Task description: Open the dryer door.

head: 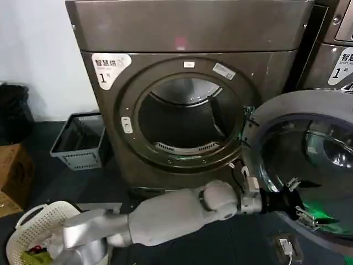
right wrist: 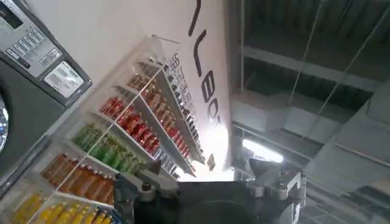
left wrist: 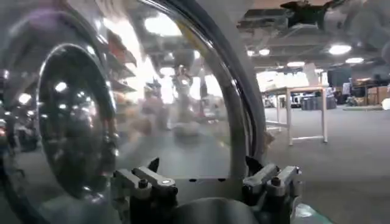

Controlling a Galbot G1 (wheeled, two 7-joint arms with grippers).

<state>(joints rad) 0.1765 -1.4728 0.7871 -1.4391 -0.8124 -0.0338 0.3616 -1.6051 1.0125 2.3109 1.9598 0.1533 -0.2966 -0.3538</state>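
The bronze-grey dryer (head: 187, 33) carries a white "1" label (head: 107, 69), and its round drum opening (head: 185, 118) is uncovered. The dryer door (head: 298, 102) stands swung out to the right, grey inner face and domed glass towards me. My left arm reaches across low in front of the machine. Its left gripper (head: 300, 201) is open at the lower part of the door's inner side, holding nothing. In the left wrist view the left gripper (left wrist: 203, 164) faces the door glass (left wrist: 122, 109) from close by. My right gripper (right wrist: 206, 162) is open and empty, pointing up at shelves and ceiling.
A second like machine (head: 336, 49) stands behind the open door. A grey crate (head: 80, 141) sits on the floor left of the dryer, with a white laundry basket (head: 38, 232) and a cardboard box (head: 11, 176) nearer me. Shelves of bottles (right wrist: 122, 140) stand nearby.
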